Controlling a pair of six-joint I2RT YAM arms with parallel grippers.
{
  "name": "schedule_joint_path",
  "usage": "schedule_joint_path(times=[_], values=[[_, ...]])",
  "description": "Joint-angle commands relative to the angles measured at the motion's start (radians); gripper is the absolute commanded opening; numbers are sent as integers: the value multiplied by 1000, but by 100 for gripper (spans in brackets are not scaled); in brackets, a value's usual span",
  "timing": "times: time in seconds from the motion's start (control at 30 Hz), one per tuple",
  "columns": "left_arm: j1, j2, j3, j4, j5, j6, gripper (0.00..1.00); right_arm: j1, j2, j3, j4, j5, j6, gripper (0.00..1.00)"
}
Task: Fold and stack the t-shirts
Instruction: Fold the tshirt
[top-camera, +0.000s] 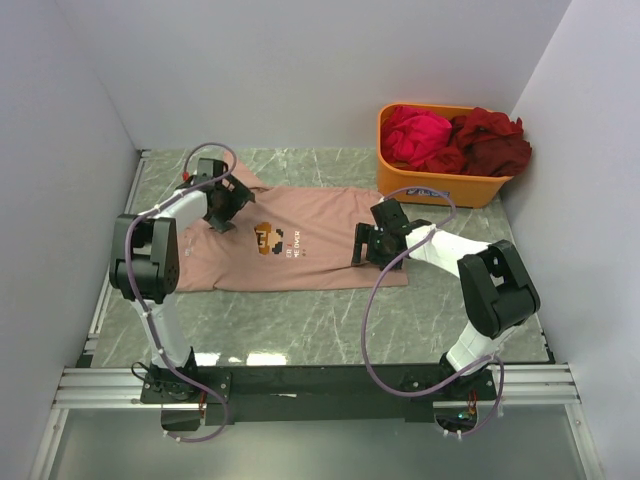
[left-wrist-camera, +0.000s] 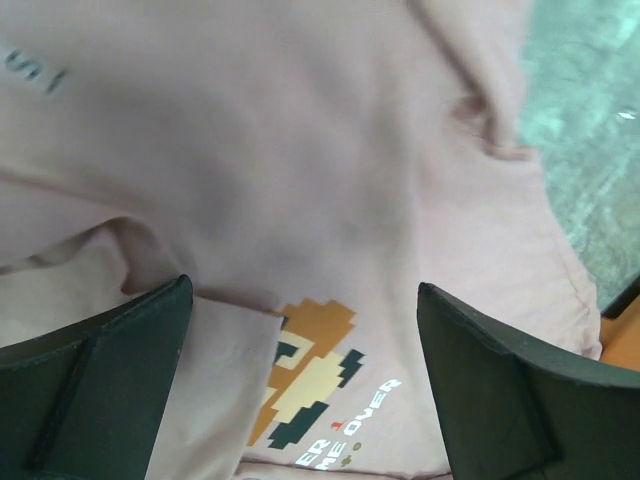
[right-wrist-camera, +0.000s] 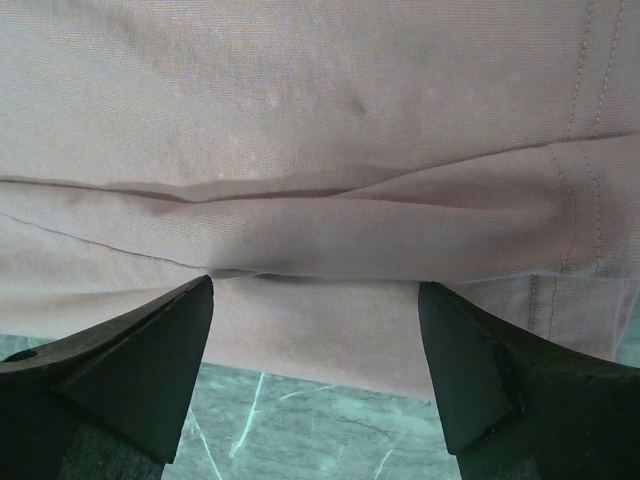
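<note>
Now: salmon-pink t-shirt (top-camera: 310, 255) lies spread on table (top-camera: 300, 310). Left gripper (top-camera: 222, 210) gapes wide above its left part, holding nothing; right gripper (top-camera: 366, 245) slightly less wide, empty, at hem.

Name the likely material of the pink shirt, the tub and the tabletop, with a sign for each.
Pink shirt: soft matte cloth; it creases, hems stitched. Tub: smooth orange plastic, probably; rigid rim. Tabletop: green, veined, glossy; marble or laminate.

Salmon-pink t-shirt (top-camera: 310, 240) with brown pixel figure, magenta and dark-red shirts (top-camera: 460, 140), orange tub (top-camera: 440, 185).
</note>
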Motion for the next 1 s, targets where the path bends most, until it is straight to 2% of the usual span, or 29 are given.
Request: schedule_joint_path(times=[0.0, 0.1, 0.2, 0.33, 0.5, 0.7, 0.83, 0.97], values=[[-13, -25, 80, 43, -12, 80, 100, -7, -11, -6, 17, 36, -12, 89], [-13, -45, 103, 9, -26, 135, 99, -5, -22, -12, 20, 26, -19, 89], [-13, -114, 62, -11, -67, 169, 100, -7, -51, -18, 23, 26, -30, 89], [-13, -273, -91, 0, -63, 180, 99, -7, -91, -18, 20, 26, -42, 89], [-13, -390, -251, 29, -59, 177, 99, -7, -112, -18, 23, 11, -45, 89], [-9, -311, -245, 64, -110, 184, 100, -7, -111, -23, 25, -1, -45, 89], [6, -150, -118, 58, -112, 203, 99, -7, -118, -27, 20, 5, -41, 89], [32, -45, -3, 55, -173, 236, 99, -5, -134, -24, 2, 29, -44, 89]])
